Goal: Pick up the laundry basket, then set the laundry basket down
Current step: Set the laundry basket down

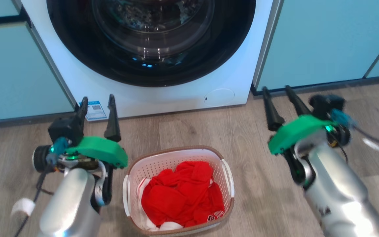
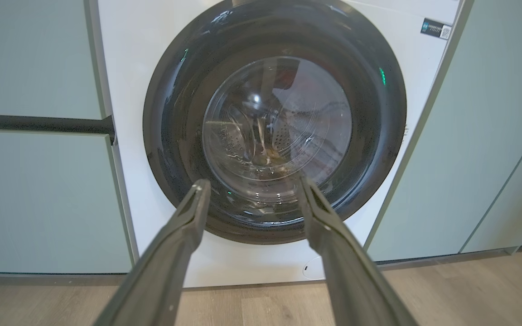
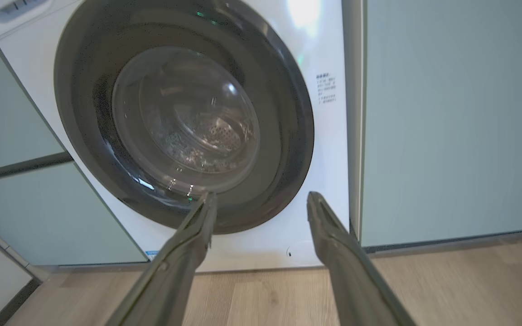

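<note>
The laundry basket point(image 1: 163, 158), white with perforated walls and a brown rim, stands on the wooden floor at the bottom centre of the head view, holding red clothing point(image 1: 183, 194). My left gripper point(image 1: 98, 98) hovers open to the basket's left, fingers pointing toward the washing machine. To the basket's right, farther away, my right gripper point(image 1: 277, 89) is open too. In the left wrist view the left gripper point(image 2: 252, 183) has nothing between its fingers, and the right gripper point(image 3: 261, 197) in the right wrist view is likewise apart and empty.
A white front-loading washing machine point(image 1: 215, 95) with a dark round door point(image 2: 274, 122) stands just behind the basket. Pale green cabinets point(image 1: 321, 39) flank it on both sides. Wooden floor point(image 1: 255, 197) spreads around the basket.
</note>
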Robot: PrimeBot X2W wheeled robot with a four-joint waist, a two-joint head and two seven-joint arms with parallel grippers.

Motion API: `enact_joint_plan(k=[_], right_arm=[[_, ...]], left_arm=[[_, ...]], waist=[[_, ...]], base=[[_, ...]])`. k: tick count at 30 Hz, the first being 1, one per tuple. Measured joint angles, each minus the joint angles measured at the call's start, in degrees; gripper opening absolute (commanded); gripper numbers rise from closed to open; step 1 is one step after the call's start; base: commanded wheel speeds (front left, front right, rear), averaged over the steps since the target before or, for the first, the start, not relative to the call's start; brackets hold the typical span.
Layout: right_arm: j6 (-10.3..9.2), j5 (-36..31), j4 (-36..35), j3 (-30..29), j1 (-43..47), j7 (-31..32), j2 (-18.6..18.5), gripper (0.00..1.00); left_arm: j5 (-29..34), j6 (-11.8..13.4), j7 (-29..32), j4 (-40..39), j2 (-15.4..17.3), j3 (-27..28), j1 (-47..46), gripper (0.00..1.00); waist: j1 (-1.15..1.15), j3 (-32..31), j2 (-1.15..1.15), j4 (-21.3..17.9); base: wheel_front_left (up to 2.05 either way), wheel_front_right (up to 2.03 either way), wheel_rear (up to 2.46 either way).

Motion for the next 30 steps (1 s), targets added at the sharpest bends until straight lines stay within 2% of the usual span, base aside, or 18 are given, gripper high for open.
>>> enact_joint_plan(k=[3, 4, 6, 9, 11, 20, 30], right_arm=[[0.00, -6.7, -8.9, -4.9, 5.9, 0.0, 1.1, 1.00], [0.00, -6.7, -8.9, -4.9, 5.9, 0.0, 1.1, 1.00], [0.00, -9.6, -13.8, -5.9, 8.6, 0.0, 1.6, 1.00], [0.00, -14.0, -19.2, -6.5, 12.0, -0.1, 2.5, 1.00], [0.00, -16.8, -21.3, -7.1, 14.1, -0.1, 2.5, 1.00], [0.00, -19.4, -24.4, -9.5, 22.2, -0.1, 2.9, 1.00], [0.00, -18.4, -25.3, -11.4, 26.3, -0.1, 3.2, 1.00]], left_arm=[[4.6, -1.5, -0.2, -4.6, -2.6, 3.4, 3.4, 1.00], [4.6, -1.5, -0.2, -4.6, -2.6, 3.4, 3.4, 1.00], [6.6, -2.0, -0.2, -8.3, -4.2, 6.2, 6.4, 1.00], [12.6, -2.3, -0.2, -12.0, -4.6, 9.1, 9.6, 1.00], [14.5, -2.3, -0.2, -12.9, -4.8, 9.3, 11.4, 1.00], [15.3, -2.2, -0.2, -15.6, -5.2, 9.5, 17.7, 1.00], [14.9, -0.3, -0.2, -12.4, -5.2, 8.4, 21.0, 1.00]], waist=[[0.00, -0.9, 0.00, 0.2], [0.00, -0.9, 0.00, 0.2], [0.00, -1.3, 0.00, 0.4], [0.00, -1.6, 0.00, 0.3], [0.00, -1.8, 0.00, 0.3], [0.00, -2.4, 0.00, 0.3], [0.01, -2.4, 0.00, 0.4]], base=[[0.00, 0.00, 0.00], [0.00, 0.00, 0.00], [0.00, 0.00, 0.00], [0.00, 0.00, 0.00], [0.00, 0.00, 0.00], [0.00, 0.00, 0.00], [0.00, 0.00, 0.00]])
